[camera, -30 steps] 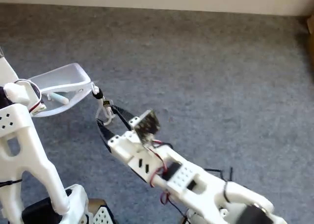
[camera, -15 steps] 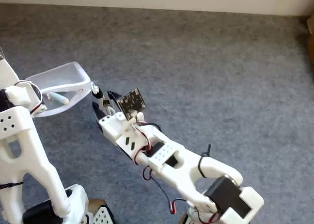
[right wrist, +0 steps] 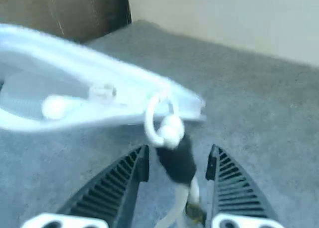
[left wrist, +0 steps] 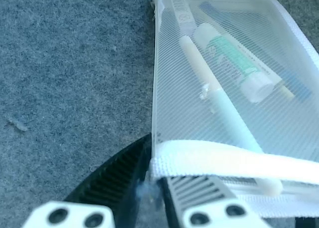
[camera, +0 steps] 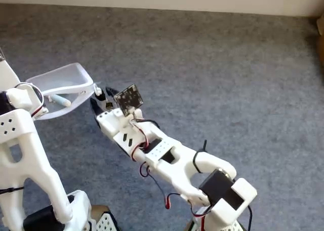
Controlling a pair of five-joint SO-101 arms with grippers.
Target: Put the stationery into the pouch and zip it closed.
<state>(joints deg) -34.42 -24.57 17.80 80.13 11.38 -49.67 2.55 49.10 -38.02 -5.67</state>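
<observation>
Right gripper (right wrist: 178,155) has advanced over the carpet (camera: 228,64), straddling the pouch's (camera: 58,79) zipper pull (right wrist: 169,129).

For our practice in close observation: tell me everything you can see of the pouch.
The pouch is translucent white ribbed plastic with a white fabric zip band. It is held up off the grey carpet, the left gripper clamped on one end. Inside lie a pale pen and a green-labelled tube. At the other end its zip pull, a ring with a black tag, hangs inside the open right gripper.
</observation>
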